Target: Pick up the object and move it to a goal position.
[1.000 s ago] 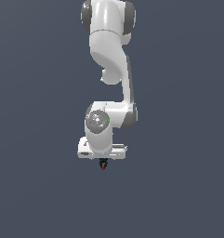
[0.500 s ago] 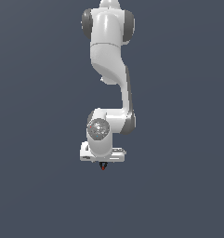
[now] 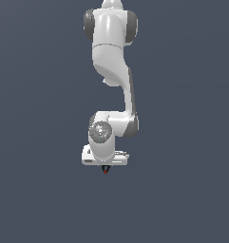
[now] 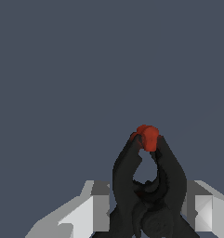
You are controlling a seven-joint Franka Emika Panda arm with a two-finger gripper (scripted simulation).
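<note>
Gripping object (image 4: 148, 176) | pincer (image 3: 105, 169) pinching it | red tip outward | no readable writing

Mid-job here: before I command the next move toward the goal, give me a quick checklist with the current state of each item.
1. Object at the claw: ok. The black object sits right at the claw.
2. Red tip visible: ok. The red tip points away from the wrist camera.
3. Firm grip: cannot tell. The fingers flank the object, but their contact with it is hidden.
4. Goal position: cannot tell. No marker shows in either view.
5. Path free of obstacles: ok. Only a plain grey background around the arm.
</note>
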